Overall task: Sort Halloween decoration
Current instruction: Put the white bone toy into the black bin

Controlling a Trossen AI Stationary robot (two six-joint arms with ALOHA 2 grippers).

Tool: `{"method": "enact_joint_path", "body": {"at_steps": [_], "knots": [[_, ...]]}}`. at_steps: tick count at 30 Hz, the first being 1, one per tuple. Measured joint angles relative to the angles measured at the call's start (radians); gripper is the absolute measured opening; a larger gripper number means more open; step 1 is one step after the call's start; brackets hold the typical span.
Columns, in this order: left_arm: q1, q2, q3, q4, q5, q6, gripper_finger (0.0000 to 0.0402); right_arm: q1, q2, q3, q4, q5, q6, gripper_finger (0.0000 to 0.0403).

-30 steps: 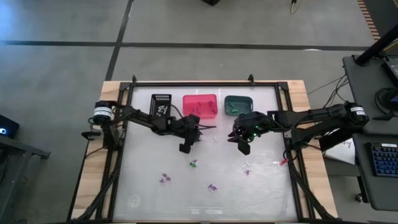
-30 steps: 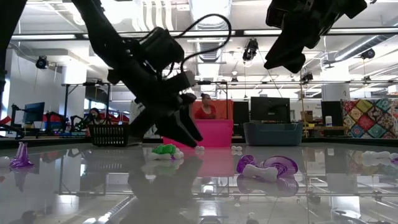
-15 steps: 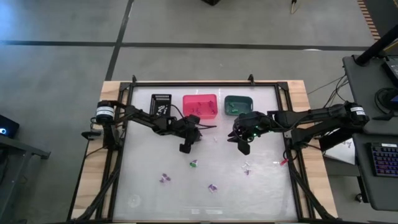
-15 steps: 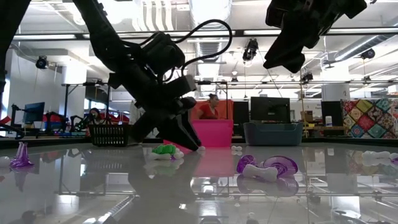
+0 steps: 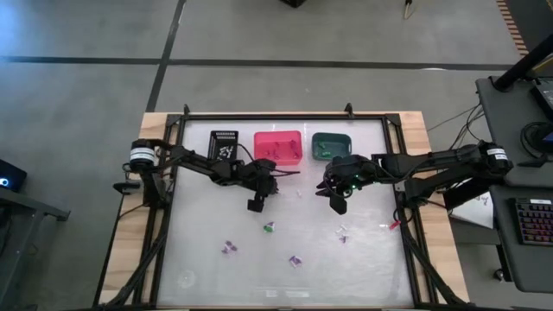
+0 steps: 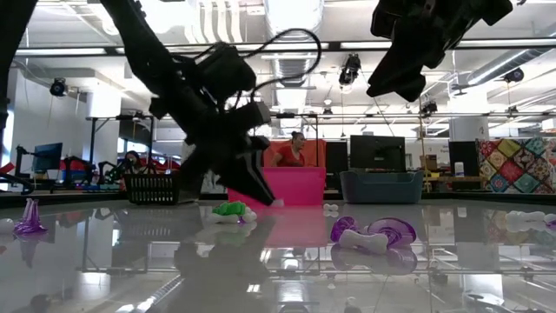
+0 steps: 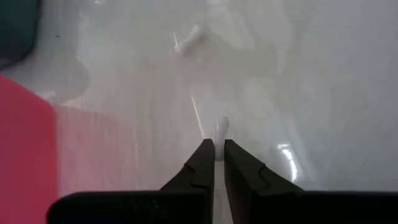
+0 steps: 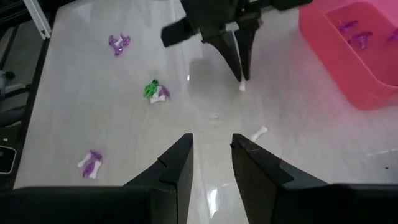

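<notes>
A small white trinket (image 7: 219, 127) sits pinched between the closed fingertips of the left gripper (image 7: 216, 148) beside the pink bin (image 5: 277, 147); a second white piece (image 8: 258, 132) lies nearby; a green-and-white piece (image 8: 154, 91) and purple pieces (image 8: 116, 43) lie scattered on the table (image 5: 207, 250); more purple pieces (image 8: 354, 32) rest inside the bin.

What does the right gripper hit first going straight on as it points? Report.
The right gripper, open, probably meets bare table beside a loose white trinket; farther on stands the left gripper, shut on another white piece. Depth unclear.
</notes>
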Motion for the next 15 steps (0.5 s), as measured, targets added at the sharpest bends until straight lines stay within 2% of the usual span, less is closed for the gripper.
{"method": "enact_joint_path", "body": {"at_steps": [5,15], "knots": [[-0.002,-0.119,0.001,-0.082,0.018,-0.031,0.0001,0.000,0.000,0.000,0.024,0.000,0.000,0.0100],[0.036,-0.423,-0.003,-0.366,0.018,-0.079,0.0000,0.000,0.000,0.000,0.052,0.019,-0.015,0.0100]]}}
